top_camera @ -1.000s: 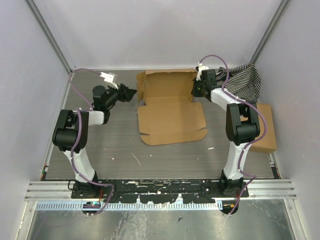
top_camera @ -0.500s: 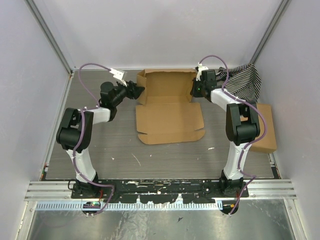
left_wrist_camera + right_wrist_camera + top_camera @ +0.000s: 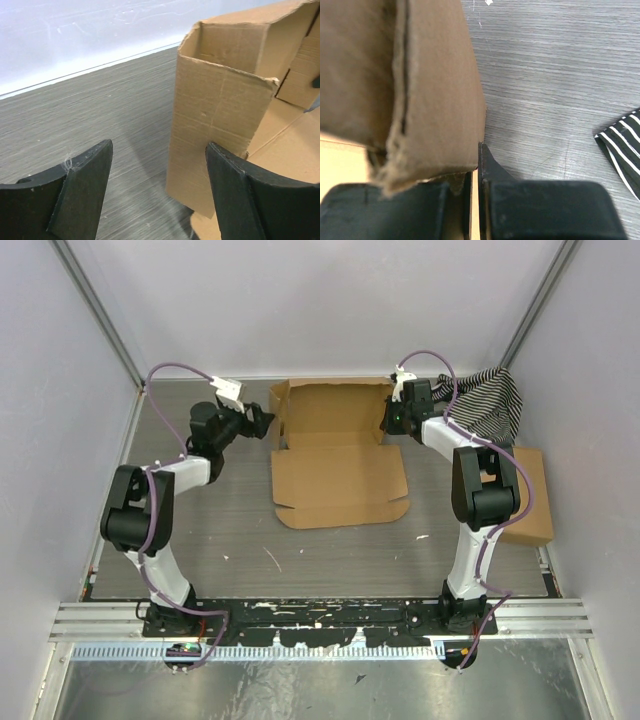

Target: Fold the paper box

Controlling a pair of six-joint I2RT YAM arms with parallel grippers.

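the paper box (image 3: 340,485) lies in the middle of the surface (image 3: 230,530), its flat flap nearest the arms, walls raised at the far end. the left tool (image 3: 157,165) gapes wide, empty, beside the left wall. the right tool (image 3: 475,172) pinches the right wall. the striped cloth (image 3: 490,400) lies beyond.

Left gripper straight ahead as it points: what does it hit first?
Probably the upright side flap of the brown corrugated cardboard paper box, close ahead of the open left gripper; exact depth is unclear.

Right gripper (image 3: 474,200): you're pinching the box (image 3: 420,75) wall.
Cloth (image 3: 622,145): right edge, lying on the table (image 3: 555,65).
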